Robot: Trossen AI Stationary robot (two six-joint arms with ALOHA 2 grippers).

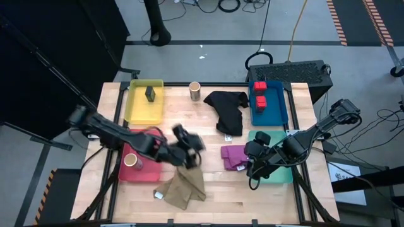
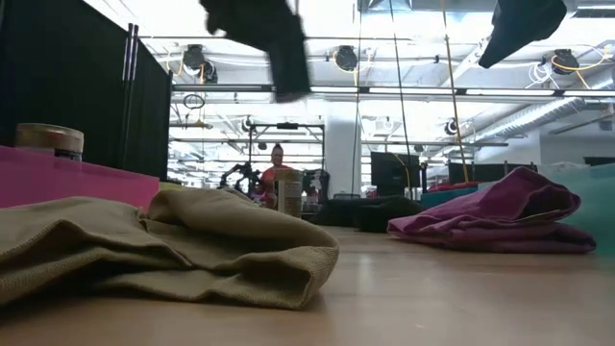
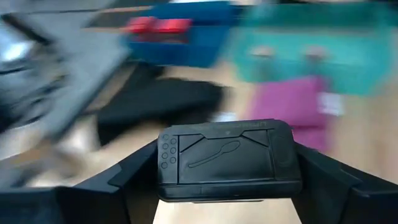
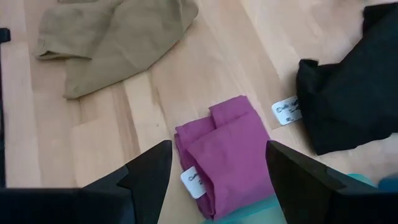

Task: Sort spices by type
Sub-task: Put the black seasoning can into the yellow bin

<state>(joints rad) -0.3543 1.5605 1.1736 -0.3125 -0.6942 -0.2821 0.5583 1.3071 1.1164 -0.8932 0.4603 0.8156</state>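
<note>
Gripper (image 3: 227, 186) holding dark grey block (image 3: 227, 158) — blurred.

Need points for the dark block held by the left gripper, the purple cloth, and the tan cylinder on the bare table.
dark block (image 3: 227, 158), left wrist view, centre of its embossed face.
purple cloth (image 4: 227, 155), right wrist view, middle of the folded top.
tan cylinder (image 1: 195, 91), high view, its open top.

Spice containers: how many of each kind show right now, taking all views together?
Tan cylinders: 2
Red boxes: 2
Dark grey blocks: 2, one in the yellow tray at, one held by the left gripper at
Total: 6. What lies in the teal tray is too blurred to count.
</note>
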